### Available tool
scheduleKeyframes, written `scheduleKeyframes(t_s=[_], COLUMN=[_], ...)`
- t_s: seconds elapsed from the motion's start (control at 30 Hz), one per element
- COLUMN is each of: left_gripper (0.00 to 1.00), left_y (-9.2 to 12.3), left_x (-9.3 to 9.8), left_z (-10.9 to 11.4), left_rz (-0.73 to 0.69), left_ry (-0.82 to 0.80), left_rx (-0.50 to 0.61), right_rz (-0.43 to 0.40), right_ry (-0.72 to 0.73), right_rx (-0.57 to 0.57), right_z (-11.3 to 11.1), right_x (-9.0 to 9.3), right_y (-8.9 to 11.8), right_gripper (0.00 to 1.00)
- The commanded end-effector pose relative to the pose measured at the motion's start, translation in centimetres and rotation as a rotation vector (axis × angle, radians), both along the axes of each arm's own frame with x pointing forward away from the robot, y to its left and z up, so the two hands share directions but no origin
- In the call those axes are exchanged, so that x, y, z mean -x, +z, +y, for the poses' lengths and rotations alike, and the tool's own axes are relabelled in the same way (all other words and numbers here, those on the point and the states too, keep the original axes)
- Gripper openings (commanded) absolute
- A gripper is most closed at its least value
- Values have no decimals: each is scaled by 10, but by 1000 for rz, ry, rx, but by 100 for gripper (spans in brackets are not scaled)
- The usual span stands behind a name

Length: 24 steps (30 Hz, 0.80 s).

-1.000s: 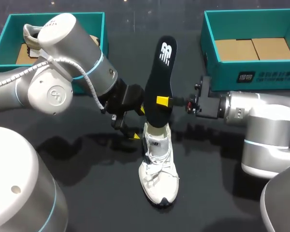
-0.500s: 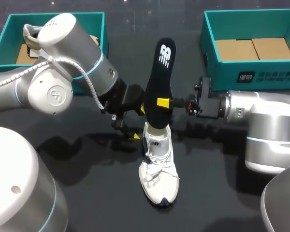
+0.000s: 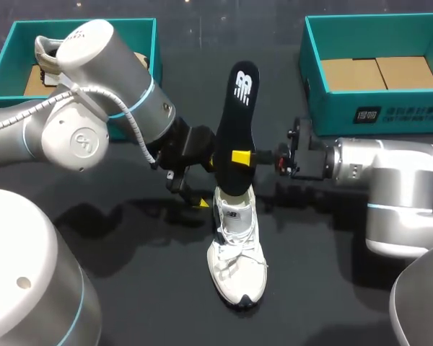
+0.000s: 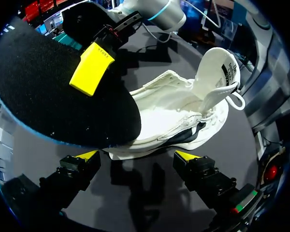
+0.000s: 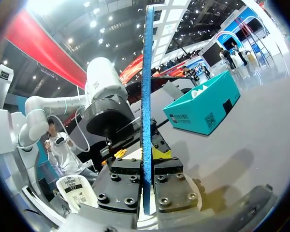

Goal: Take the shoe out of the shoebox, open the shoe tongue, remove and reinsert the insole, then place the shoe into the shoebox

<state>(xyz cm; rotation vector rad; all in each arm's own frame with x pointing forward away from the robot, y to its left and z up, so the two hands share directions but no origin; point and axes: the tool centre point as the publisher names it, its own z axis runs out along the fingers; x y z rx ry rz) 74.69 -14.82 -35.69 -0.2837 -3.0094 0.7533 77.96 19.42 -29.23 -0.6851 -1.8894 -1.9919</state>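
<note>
The black insole (image 3: 238,115) stands upright over the heel opening of the white shoe (image 3: 236,249), its lower end in the shoe's mouth. My right gripper (image 3: 244,156) is shut on the insole from the right side. In the right wrist view the insole (image 5: 146,87) shows edge-on as a blue strip pinched in that gripper (image 5: 146,157). My left gripper (image 3: 206,184) is open beside the shoe's heel, to its left. From the left wrist its gripper (image 4: 137,155) stands just short of the shoe's side (image 4: 179,113), tongue pulled up, with the insole (image 4: 53,92) overhead.
A teal shoebox (image 3: 79,25) at the back left holds another shoe (image 3: 47,54) and lies behind my left arm. A second teal shoebox (image 3: 375,115) with a cardboard floor stands at the back right. Dark tabletop lies open in front of the shoe.
My right gripper has shifted the insole slightly left and down towards the shoe's opening. My left arm and the shoe have stayed put.
</note>
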Motion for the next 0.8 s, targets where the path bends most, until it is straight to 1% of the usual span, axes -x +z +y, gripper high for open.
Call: scheduleKeyframes(t_s=[0.03,0.47,0.8], left_gripper=[100,100,100], left_y=[0,0,0], left_x=[0,0,0], left_z=[0,0,0], left_rz=[0,0,0], left_ry=[-1,-1,-1], left_rx=[-1,-1,-1], right_rz=[4,11,46], right_ry=[4,27,45], right_rx=[-2,-1,-1], right_z=[-1,1,5], right_x=[0,5,13], right_y=[-4,-8,-20], right_gripper=[0,0,0])
